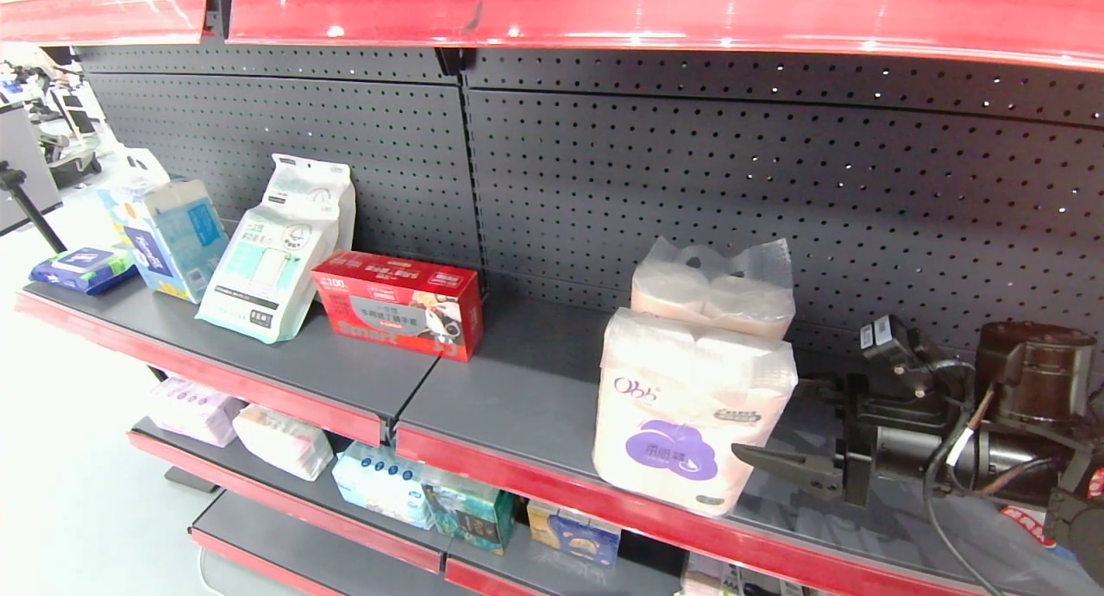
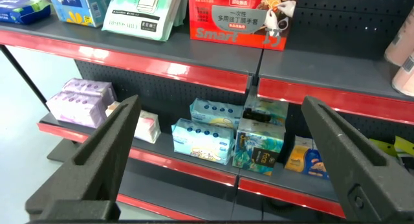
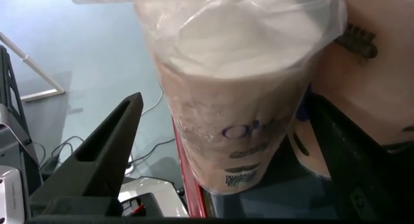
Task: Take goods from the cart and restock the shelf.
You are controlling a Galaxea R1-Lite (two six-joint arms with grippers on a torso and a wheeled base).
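Observation:
A white tissue pack with a purple logo [image 1: 690, 406] stands upright at the front edge of the grey shelf [image 1: 517, 389]. A pink roll pack [image 1: 716, 285] sits just behind it. My right gripper [image 1: 768, 419] is at the pack's right side, open, with one finger in front of the pack's corner and the other behind it. In the right wrist view the tissue pack [image 3: 239, 107] stands between the spread fingers of the right gripper [image 3: 226, 159], which do not press it. My left gripper [image 2: 220, 127] is open and holds nothing, out in front of the lower shelves.
Further left on the shelf are a red box [image 1: 398, 304], a white pouch [image 1: 276, 251], a blue tissue bundle [image 1: 168, 234] and a blue wipes pack [image 1: 82, 268]. The lower shelf holds a purple pack [image 2: 81, 101], light-blue packs [image 2: 204, 136] and a teal box [image 2: 262, 143]. A red-edged shelf [image 1: 604, 9] hangs overhead.

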